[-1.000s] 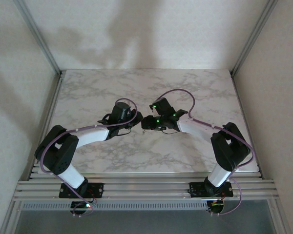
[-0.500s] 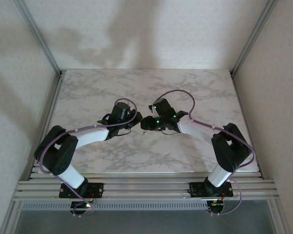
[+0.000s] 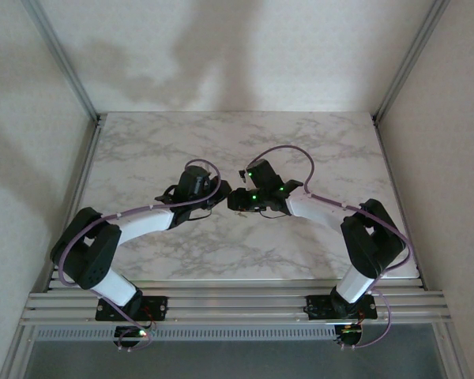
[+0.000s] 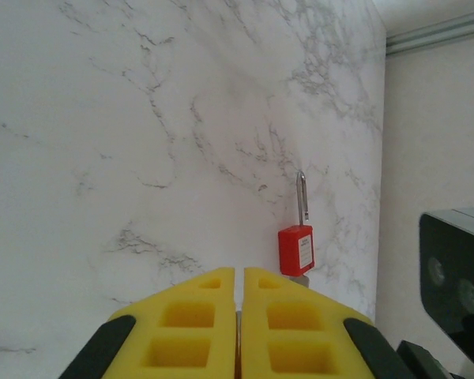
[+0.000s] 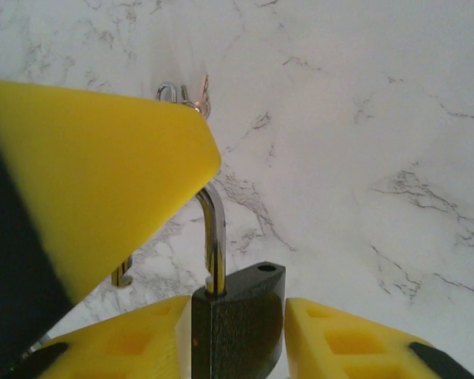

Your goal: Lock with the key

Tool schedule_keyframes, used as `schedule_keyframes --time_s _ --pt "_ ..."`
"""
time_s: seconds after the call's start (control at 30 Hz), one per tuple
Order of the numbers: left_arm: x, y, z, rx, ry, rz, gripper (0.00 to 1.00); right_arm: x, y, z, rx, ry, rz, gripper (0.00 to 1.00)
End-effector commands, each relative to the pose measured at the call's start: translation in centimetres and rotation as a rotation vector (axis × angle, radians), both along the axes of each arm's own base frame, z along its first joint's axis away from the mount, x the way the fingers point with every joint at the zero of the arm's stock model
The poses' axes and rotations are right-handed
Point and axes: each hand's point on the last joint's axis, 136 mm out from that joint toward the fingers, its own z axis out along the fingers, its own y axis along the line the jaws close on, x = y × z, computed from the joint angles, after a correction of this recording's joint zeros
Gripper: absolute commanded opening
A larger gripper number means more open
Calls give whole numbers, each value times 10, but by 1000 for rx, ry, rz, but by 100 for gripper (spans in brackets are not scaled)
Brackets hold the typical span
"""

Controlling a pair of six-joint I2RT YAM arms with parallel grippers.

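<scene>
1. Grasping is the step in hand: the right gripper [image 5: 238,316] is closing on the black padlock [image 5: 237,304] at six o'clock of its wrist view, shackle [image 5: 213,237] open.
2. The left gripper [image 4: 238,276] is pressed together; keys [image 5: 186,96] lie at eleven o'clock.
3. Next probably needs fine key alignment.

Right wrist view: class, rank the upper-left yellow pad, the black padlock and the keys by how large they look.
1. yellow pad, though its nearness to the camera inflates it.
2. black padlock, partly cut off below.
3. keys, by far the smallest.
</scene>
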Motion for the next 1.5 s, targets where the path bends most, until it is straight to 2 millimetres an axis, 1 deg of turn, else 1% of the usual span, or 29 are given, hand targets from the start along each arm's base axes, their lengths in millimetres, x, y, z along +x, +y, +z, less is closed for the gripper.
schedule_keyframes --time_s 0.0,0.27,0.33,0.4,0.5,0.53,0.63,0.7,0.8,0.97,1.17,1.2,1.27,1.3,1.33,1.37,1.43,1.47 --pt "-7 -9 12 -41 -18 -36 0 2 8 3 13 -17 13 32" --pt "-8 -9 12 -34 -18 -45 0 2 8 1 9 -11 13 22" --pt "-8 -10 13 -34 -17 -46 0 2 8 0 8 -7 11 18" --pt "-9 -10 13 -35 -18 -51 0 2 8 -1 7 -4 11 13" --pt "-10 -9 15 -34 -20 -52 0 2 8 -2 7 -2 12 11" --pt "-11 -9 15 -33 -22 -53 0 2 8 0 7 -6 12 10" --pt "-12 -7 18 -25 -32 -56 0 1 7 2 6 -12 13 3" --pt "-14 -6 20 -19 -43 -60 0 1 6 5 12 -18 15 0" --pt "-16 -4 22 -5 -56 -70 0 -1 6 11 22 -27 25 0" --pt "-15 8 27 32 -82 -45 0 -5 6 19 41 -41 37 0" --pt "-13 24 31 48 -94 -13 0 -8 9 27 79 -50 60 0" --pt "-13 25 31 49 -93 -10 1 -10 10 27 84 -48 65 0" --pt "-13 27 34 48 -97 -9 9 -11 12 30 100 -49 77 0" --pt "-12 28 34 48 -96 -6 14 -12 13 31 107 -49 80 0" --pt "-12 29 34 49 -97 -5 21 -13 14 32 115 -50 89 0" --pt "-12 30 36 49 -101 -5 23 -14 15 34 127 -53 98 0" --pt "-11 32 40 51 -110 -2 23 -15 16 37 137 -58 103 0" --pt "-11 33 41 52 -113 2 25 -16 16 38 140 -58 106 0"
